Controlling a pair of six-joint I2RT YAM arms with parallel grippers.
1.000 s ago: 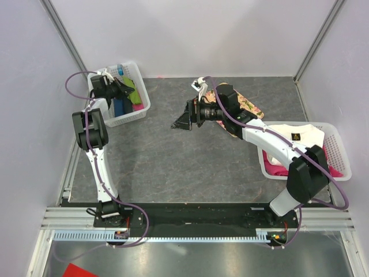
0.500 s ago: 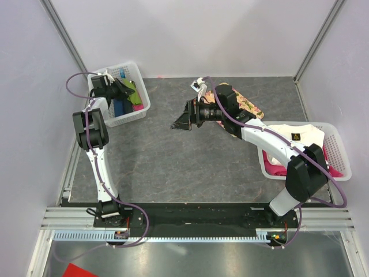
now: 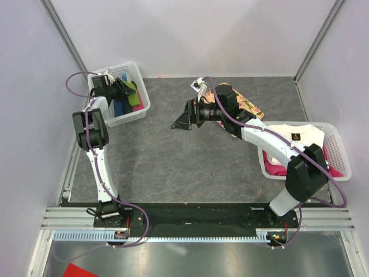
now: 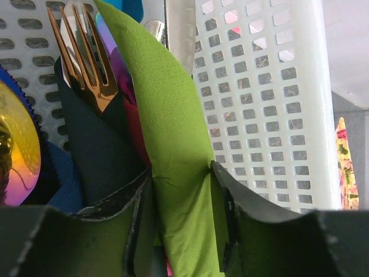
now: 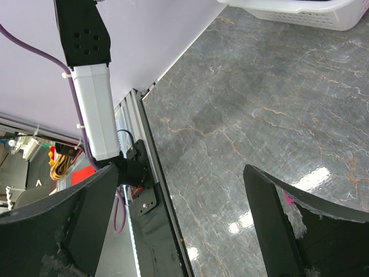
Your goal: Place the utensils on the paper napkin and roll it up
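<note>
Left fingers point(image 4: 222, 214) parted since earlier, paper napkin point(image 4: 179, 190) between, beside basket wall point(image 4: 259, 115); right fingers point(image 5: 291, 228) wide apart above table point(image 5: 259, 104)

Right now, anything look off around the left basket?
Yes: the yellow-green paper napkin stands on end in the white perforated plastic basket, folded to a point, between the fingers of the left gripper, beside a gold fork in a dark wrap. It is not spread flat.

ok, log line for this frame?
left gripper: in basket, jaws flanking rolled paper napkin, grip unclear | right gripper: open, empty, over table
</note>
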